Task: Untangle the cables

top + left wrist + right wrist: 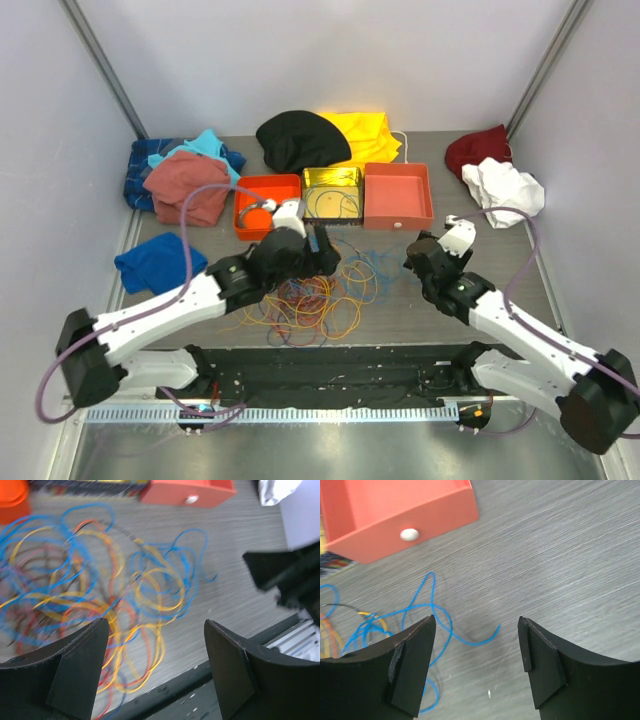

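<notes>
A tangle of thin cables (pixel 320 295), orange, yellow, red and blue, lies on the table in front of the boxes. In the left wrist view the cables (pixel 100 590) spread under and beyond the jaws. My left gripper (pixel 322 250) hangs over the tangle's far side, open and empty (pixel 156 645). My right gripper (pixel 420 258) is open and empty (pixel 476 645) just right of the tangle. A loose blue cable end (pixel 470 640) lies on the table between its fingertips.
Three boxes stand behind the tangle: an orange one (pixel 262 190), a yellow one (pixel 332 190) holding cables, and a red one (pixel 398 195) with a white knob (pixel 409 534). Cloths lie around the back and sides (pixel 300 138). A black strip (pixel 330 365) edges the table front.
</notes>
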